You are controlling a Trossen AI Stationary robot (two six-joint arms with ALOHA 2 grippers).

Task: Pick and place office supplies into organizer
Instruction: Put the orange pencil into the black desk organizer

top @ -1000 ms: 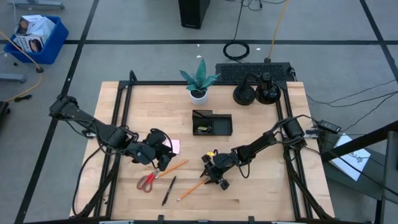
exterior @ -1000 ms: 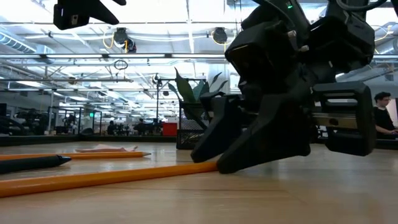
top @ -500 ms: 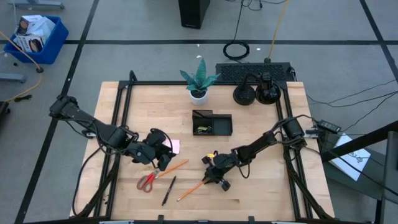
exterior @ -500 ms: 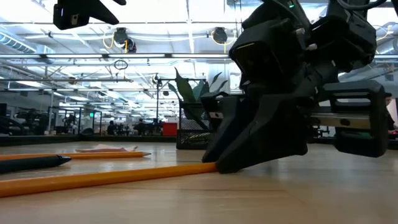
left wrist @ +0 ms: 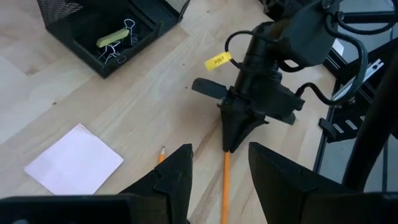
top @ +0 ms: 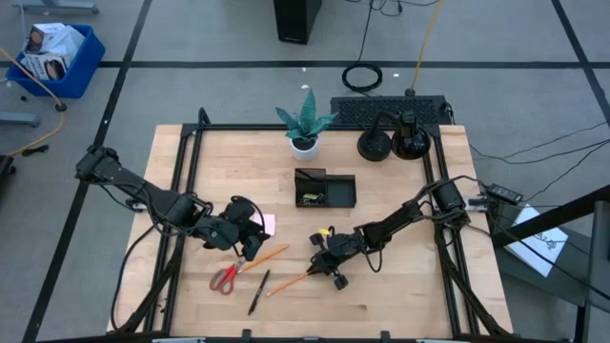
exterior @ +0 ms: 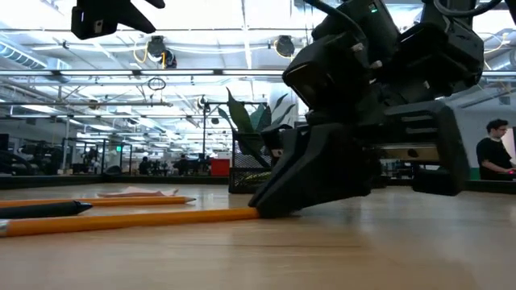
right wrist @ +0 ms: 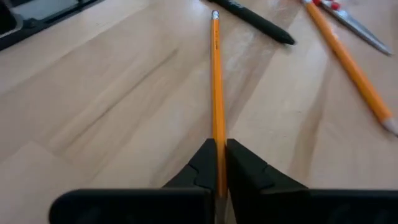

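Observation:
My right gripper (top: 321, 270) is low over the table's middle front, shut on an orange pencil (top: 291, 283) that runs toward the near left. My left gripper (top: 250, 246) hovers open above the table, nothing between its fingers (left wrist: 180, 177). A second orange pencil (top: 264, 259), red-handled scissors (top: 224, 278) and a black pen (top: 257, 292) lie flat near it. The pink sticky-note pad (top: 268, 225) lies beside the left gripper. The black organizer (top: 325, 189) stands mid-table, with a yellow-green highlighter (left wrist: 113, 38) and clips inside. My right gripper pinches the pencil between its two fingers near its right-hand end (right wrist: 218, 160). The fingers slant down from the table's right and lie nearly in line with the pencil. The pencil stays close to level along the tabletop (exterior: 121, 220), its banded free end (right wrist: 214, 14) pointing away from the gripper.
A potted green plant (top: 305, 122) stands behind the organizer. Two round black bases (top: 393, 143) and a keyboard (top: 386, 110) are at the far right. Black frame rails (top: 186, 171) run along the table's left and right sides.
My right gripper has shut on the pencil and shifted slightly toward the table's left. The pencil has slid along the table with it, and its free end has swung a little toward the far edge.

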